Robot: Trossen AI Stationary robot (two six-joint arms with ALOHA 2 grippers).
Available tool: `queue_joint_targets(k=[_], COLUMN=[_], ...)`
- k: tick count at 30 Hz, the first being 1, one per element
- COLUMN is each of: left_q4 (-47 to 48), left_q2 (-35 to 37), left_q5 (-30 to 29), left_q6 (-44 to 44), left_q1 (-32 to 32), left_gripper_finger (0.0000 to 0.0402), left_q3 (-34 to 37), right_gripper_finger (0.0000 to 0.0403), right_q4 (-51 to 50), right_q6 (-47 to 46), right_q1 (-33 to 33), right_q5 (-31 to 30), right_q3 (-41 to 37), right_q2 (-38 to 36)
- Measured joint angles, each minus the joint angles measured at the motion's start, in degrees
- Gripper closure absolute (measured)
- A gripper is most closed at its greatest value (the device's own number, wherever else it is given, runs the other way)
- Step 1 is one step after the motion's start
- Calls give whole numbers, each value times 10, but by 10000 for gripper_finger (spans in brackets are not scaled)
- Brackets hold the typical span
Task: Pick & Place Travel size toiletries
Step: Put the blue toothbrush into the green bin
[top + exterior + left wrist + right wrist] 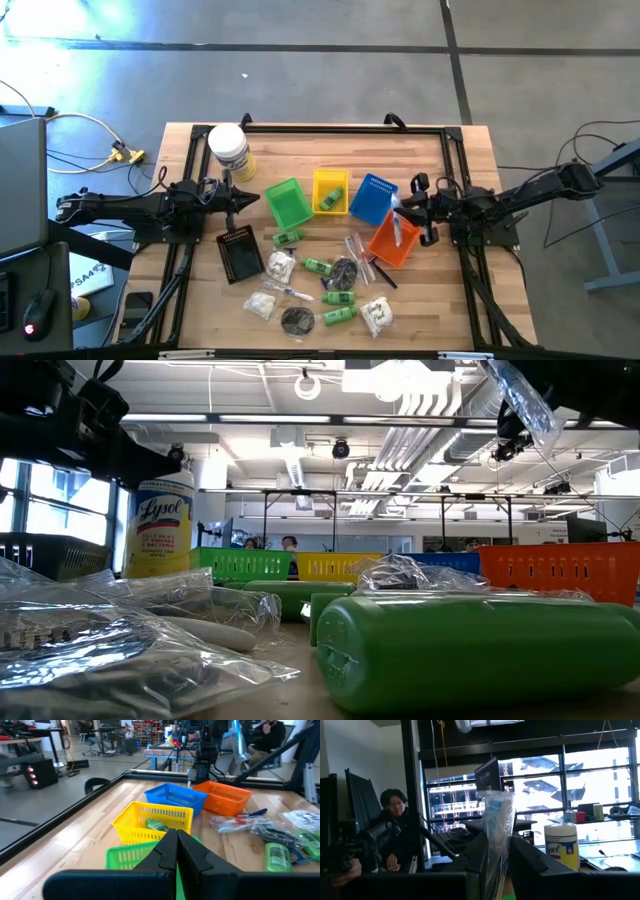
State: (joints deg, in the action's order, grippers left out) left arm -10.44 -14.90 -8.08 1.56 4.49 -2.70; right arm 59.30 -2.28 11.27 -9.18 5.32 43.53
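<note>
Toiletries stick (496, 835) sits pinched in our right gripper (400, 222) above the orange basket (385, 245), probably for dropping in; left gripper (243, 197) waits shut

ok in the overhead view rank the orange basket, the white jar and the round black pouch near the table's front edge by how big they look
1. orange basket, largest.
2. white jar, seen from above.
3. round black pouch, smallest, though not far behind the jar.

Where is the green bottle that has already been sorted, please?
In the high view, the green bottle lies inside the yellow basket, between the green basket and blue basket.
</note>
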Motion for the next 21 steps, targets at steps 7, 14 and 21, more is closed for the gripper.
queue_joint_targets(k=[7, 14, 21], left_q4=[0, 0, -1], left_q2=[0, 0, 0], left_q5=[-5, -5, 5], left_q6=[0, 2, 2], left_q1=[0, 0, 0], left_gripper_finger=[402, 402, 402], left_q3=[0, 0, 0], right_gripper_finger=[351, 351, 351], right_q4=[1, -69, -220], right_q6=[2, -28, -42], right_q1=[0, -9, -43], right_q5=[-11, -22, -55], right_q3=[0, 65, 224], right_q2=[0, 49, 173])
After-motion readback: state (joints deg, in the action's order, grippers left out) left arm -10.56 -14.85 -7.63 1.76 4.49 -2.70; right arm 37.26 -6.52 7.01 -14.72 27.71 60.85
